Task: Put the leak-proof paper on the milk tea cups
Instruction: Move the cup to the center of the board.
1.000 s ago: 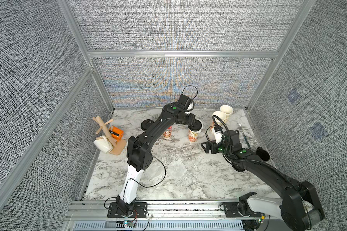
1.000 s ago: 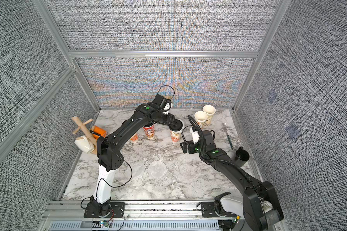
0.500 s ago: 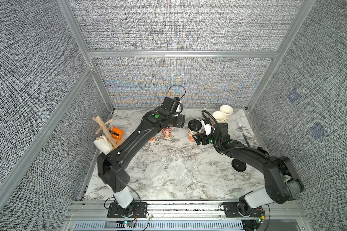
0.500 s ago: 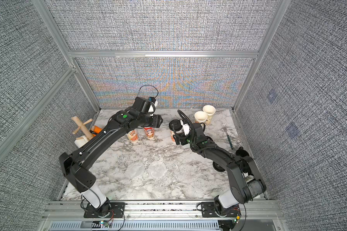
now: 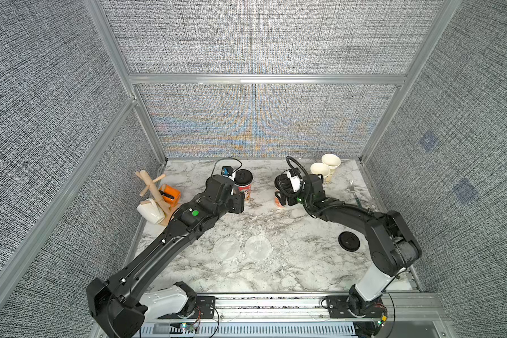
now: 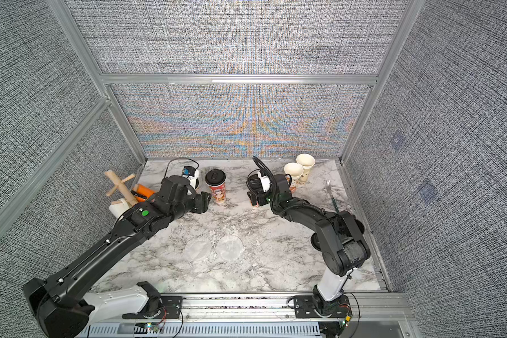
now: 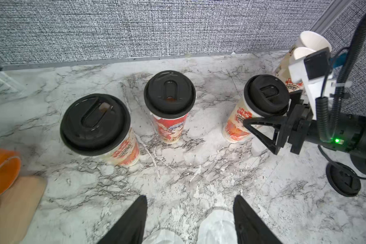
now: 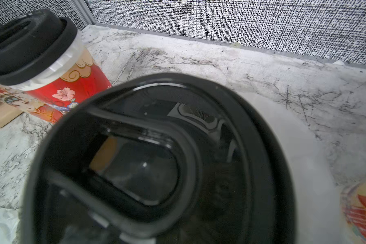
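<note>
Marble tabletop (image 5: 290, 278): cups (image 7: 170, 126) upright, discs (image 5: 258, 248) flat

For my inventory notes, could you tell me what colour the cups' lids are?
Black lids, clearest in the left wrist view.

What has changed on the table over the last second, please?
The left gripper, open and empty, drew back from the rightmost lidded cup toward its own side. The right gripper reached in to that cup, open jaws straddling its top. The other cups and two discs stayed put.
</note>
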Controlling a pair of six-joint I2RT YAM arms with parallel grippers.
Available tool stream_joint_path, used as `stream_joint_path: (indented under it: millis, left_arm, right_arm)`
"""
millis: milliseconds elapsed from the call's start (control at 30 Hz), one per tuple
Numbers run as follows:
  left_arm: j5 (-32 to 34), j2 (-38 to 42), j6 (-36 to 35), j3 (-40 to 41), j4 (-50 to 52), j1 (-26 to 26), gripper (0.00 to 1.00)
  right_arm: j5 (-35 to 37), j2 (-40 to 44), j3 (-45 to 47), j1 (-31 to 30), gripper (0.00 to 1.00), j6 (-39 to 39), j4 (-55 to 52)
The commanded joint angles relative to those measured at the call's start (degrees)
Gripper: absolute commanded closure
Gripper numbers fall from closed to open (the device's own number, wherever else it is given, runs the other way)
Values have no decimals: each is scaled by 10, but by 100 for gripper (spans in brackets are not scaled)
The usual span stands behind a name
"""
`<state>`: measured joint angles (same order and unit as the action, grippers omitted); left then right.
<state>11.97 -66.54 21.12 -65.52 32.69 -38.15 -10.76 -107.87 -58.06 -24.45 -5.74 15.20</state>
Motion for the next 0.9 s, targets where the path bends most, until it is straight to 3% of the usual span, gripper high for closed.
stream_joint_path:
  millis: [0,867]
  left_arm:
    - [24,23,8,26,6,0,33]
    - [80,88,15,92,40,0,33]
  right_arm:
    - [2,-11,-9,-3,3,1,31]
    - [36,-88,-25,-65,12,-33,96]
